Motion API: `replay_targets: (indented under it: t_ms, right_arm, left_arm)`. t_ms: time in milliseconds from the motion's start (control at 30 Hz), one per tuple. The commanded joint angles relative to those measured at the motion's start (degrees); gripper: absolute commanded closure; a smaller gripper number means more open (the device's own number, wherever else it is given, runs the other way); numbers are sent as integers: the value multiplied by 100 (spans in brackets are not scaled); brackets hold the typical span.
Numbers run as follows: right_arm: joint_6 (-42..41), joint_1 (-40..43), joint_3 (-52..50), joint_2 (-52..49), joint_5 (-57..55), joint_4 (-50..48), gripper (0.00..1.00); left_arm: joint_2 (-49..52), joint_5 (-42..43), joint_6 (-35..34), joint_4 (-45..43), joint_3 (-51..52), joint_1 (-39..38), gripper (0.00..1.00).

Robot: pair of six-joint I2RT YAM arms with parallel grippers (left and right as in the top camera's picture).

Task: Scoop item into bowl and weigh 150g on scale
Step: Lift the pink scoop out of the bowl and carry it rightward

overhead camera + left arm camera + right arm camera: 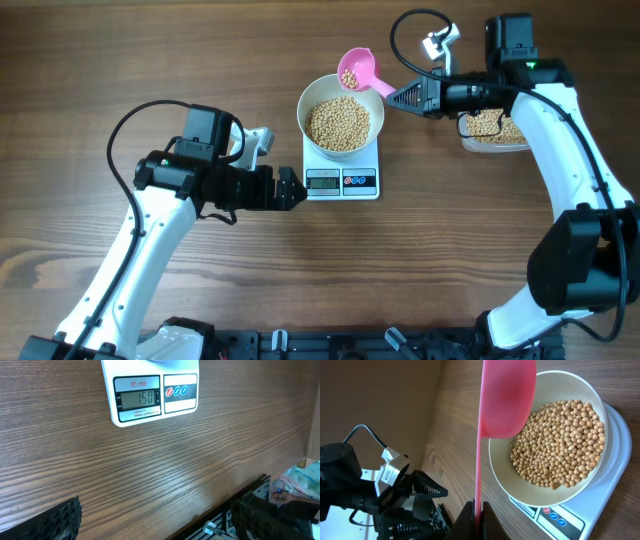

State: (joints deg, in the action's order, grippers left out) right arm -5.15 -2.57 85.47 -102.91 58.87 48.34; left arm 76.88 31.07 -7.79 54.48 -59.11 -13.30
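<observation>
The white bowl (342,112) sits on the white scale (342,181), filled with tan beans (343,122). The scale's display (139,398) reads 150. My right gripper (402,97) is shut on the handle of a pink scoop (356,71), which hangs over the bowl's far rim with a few beans in it. From the right wrist, the scoop (506,400) covers the bowl's (510,482) left edge, and the handle runs down between the fingers (478,517). My left gripper (296,190) stands open just left of the scale, holding nothing; its fingertips (62,520) frame bare wood.
A clear container (494,128) with more beans stands at the right, partly under the right arm. The table's front edge and a dark rail (240,505) lie well away from the left gripper.
</observation>
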Motion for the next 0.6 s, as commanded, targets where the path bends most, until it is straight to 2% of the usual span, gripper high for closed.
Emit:
replay_targets:
  t_ms: [0,367,567]
  right_arm:
    - [59,2,-31,-85,72,-68,96]
    - [63,111,-31,-83,352,-247,96]
    - [63,839,-31,-46,739,-282,96]
  left_arm:
    - [7,-57,-13,2,-2,-4,0]
    - [7,-57,-13,2,-2,-4,0]
    - [7,-57,-13,4,-2,-4,0]
